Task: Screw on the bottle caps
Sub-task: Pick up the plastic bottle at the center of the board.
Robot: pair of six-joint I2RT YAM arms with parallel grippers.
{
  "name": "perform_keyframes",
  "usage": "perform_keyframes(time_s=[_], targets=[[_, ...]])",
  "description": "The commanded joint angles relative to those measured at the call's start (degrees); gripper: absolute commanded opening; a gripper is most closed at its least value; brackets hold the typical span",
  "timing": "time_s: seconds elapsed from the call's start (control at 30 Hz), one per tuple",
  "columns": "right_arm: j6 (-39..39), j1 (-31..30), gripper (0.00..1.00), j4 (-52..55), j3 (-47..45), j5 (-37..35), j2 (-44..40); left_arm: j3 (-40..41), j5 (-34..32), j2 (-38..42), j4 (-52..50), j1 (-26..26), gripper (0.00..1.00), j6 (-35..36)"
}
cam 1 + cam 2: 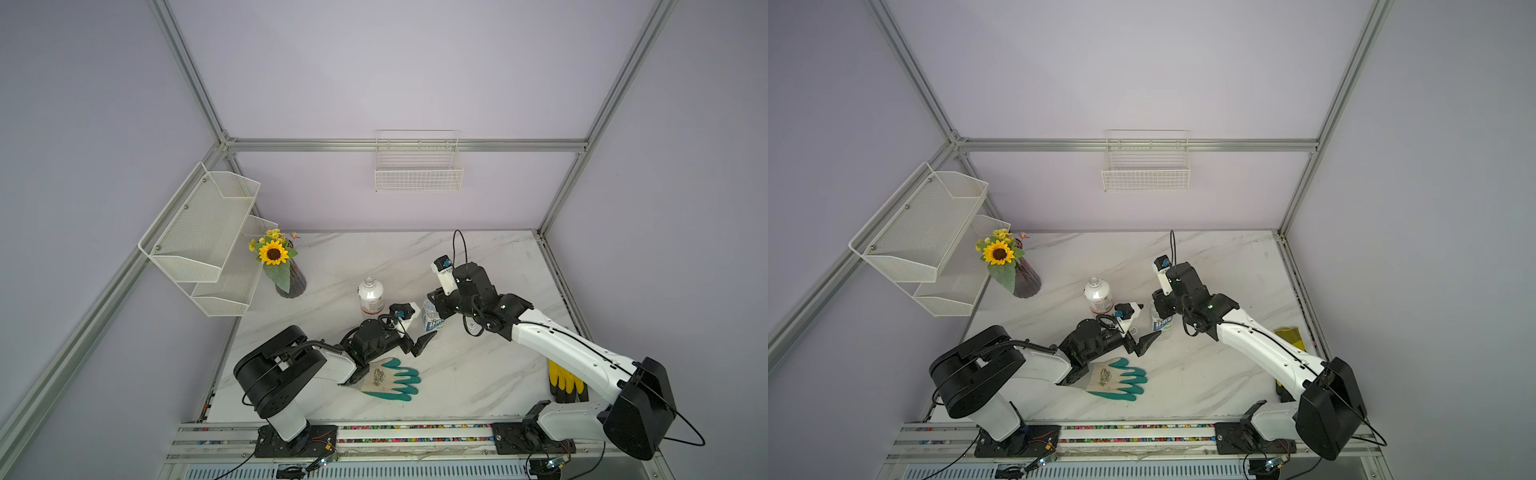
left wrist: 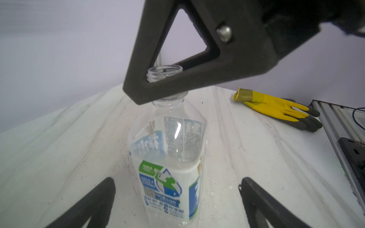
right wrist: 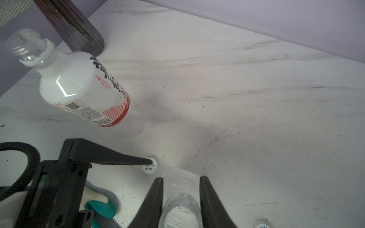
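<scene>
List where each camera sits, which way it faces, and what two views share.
Both top views: high over the robot's side of the table, looking down and forward; left arm and right arm show.
Left wrist: on the left arm, facing the clear bottle; open left gripper flanks it.
Right wrist: on the right arm, behind the right gripper clamped on that bottle's neck, facing the white bottle.
Shared: both wrist views show the clear bottle.

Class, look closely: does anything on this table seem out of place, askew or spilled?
Nothing is spilled; white bottle and clear bottle stand upright. Out of place: a teal glove lying partly under the left arm and a yellow glove by the right arm, neither needed for capping.
</scene>
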State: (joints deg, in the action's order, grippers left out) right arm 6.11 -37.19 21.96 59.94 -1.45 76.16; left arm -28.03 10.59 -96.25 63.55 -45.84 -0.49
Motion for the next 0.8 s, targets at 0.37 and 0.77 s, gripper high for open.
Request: perform_keyframes(time_s=[0.37, 0.77], targets=[[-0.6, -1.6, 0.17, 1.3, -2.9, 1.5, -2.9, -2.8, 9.3, -6.5, 15.4, 1.8, 0.99, 0.4], [-0.7, -1.9, 0.17, 2.0, -3.0, 1.5, -2.7, -5.3, 12.8, -11.5, 20.4, 3.2, 0.85, -2.7]])
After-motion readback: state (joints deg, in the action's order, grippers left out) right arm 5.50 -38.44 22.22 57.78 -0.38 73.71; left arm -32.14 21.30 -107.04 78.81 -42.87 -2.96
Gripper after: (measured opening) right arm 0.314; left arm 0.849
